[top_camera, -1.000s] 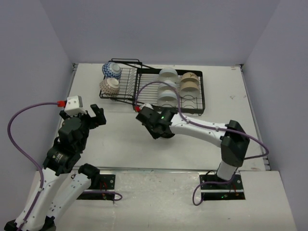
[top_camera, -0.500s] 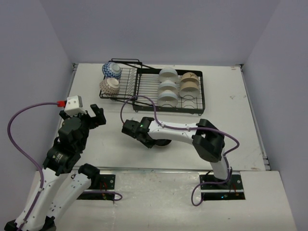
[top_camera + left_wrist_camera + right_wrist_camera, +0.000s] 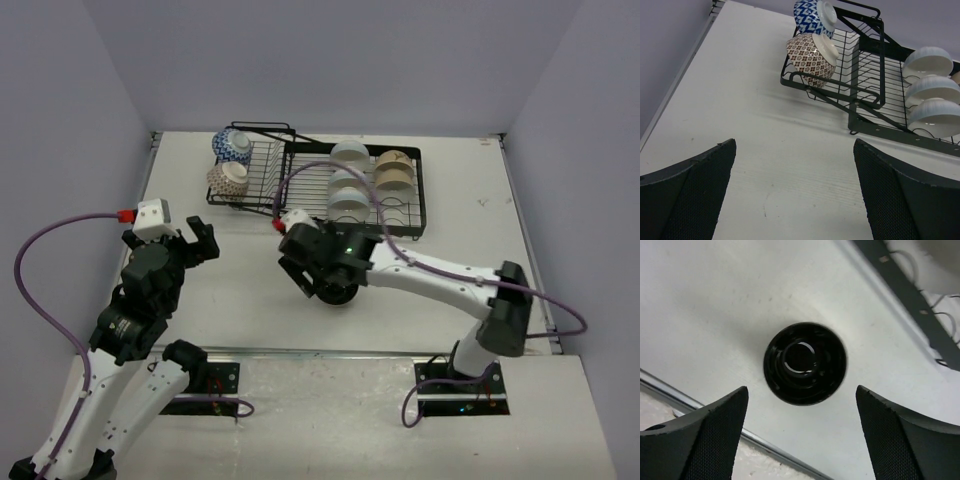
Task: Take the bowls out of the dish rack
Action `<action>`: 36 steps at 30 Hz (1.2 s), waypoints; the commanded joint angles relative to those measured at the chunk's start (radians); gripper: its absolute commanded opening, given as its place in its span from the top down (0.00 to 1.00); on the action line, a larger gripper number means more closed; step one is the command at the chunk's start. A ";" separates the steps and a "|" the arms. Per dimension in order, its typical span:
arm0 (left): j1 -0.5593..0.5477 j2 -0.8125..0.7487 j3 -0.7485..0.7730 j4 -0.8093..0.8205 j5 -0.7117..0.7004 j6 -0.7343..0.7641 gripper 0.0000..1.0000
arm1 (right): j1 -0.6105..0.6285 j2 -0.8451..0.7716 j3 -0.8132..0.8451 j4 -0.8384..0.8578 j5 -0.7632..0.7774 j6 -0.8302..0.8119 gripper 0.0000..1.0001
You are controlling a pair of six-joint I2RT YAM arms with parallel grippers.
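Note:
A dark glossy bowl (image 3: 805,362) stands upright on the table, seen from straight above in the right wrist view. My right gripper (image 3: 801,390) hangs over it, open, fingers wide on either side and touching nothing. From above, the bowl (image 3: 341,296) peeks out under that gripper (image 3: 316,279). The black dish rack (image 3: 400,222) at the back holds three white bowls (image 3: 349,178) and tan bowls (image 3: 393,172). Its angled left section carries a blue-and-white bowl (image 3: 812,14) and a brown patterned bowl (image 3: 812,55). My left gripper (image 3: 794,150) is open and empty, well short of the rack.
The table's metal front edge (image 3: 715,412) runs just below the dark bowl. The rack's frame (image 3: 910,295) lies up and right of it. Grey walls enclose the table on three sides.
My right gripper has opened and let go of the dark bowl, which now rests on the table. The right arm swung left, then back right. The left arm has not moved.

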 commanded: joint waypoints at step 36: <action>0.006 0.006 -0.003 0.039 0.025 0.007 0.00 | -0.864 -0.169 -0.664 1.259 -0.099 1.386 0.03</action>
